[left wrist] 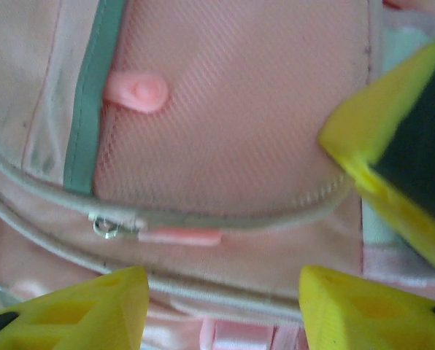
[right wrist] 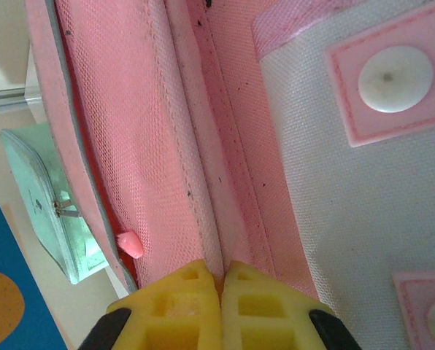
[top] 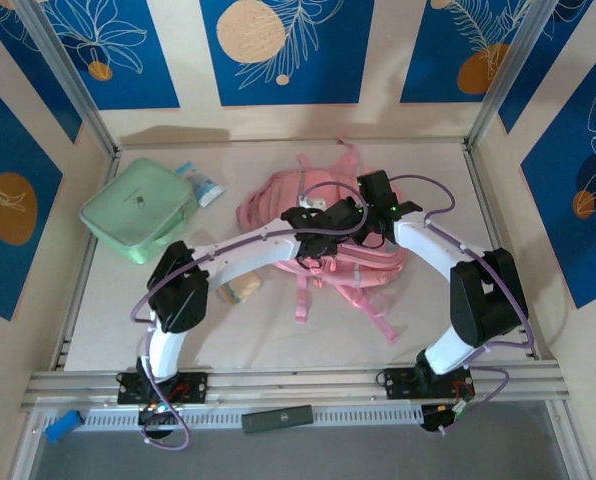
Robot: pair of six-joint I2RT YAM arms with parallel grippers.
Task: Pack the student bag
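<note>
Student bag (top: 263, 205): lies flat at the middle of the worktop (top: 278, 345), with pink straps (top: 303, 295) trailing toward the near edge, under both arms.

Left end effector (left wrist: 221, 292): hovers open just above a front pocket, yellow fingers (left wrist: 93, 310) spread partway apart. Faces a pink zip pull (left wrist: 177, 235) on the curved zip line, with a small pink rubber tab (left wrist: 137, 91) beside a grey-green trim strip (left wrist: 93, 95) farther on.

Right end effector (right wrist: 221, 284): closed, fingertips pressed together on a raised fold of the bag's pink fabric, next to a grey patch (right wrist: 334, 182) with a white stud (right wrist: 395, 79).

Mint green case (top: 138, 212): sits well apart at the far left, with a blue-and-white packet (top: 200, 185) just beside its far corner.
</note>
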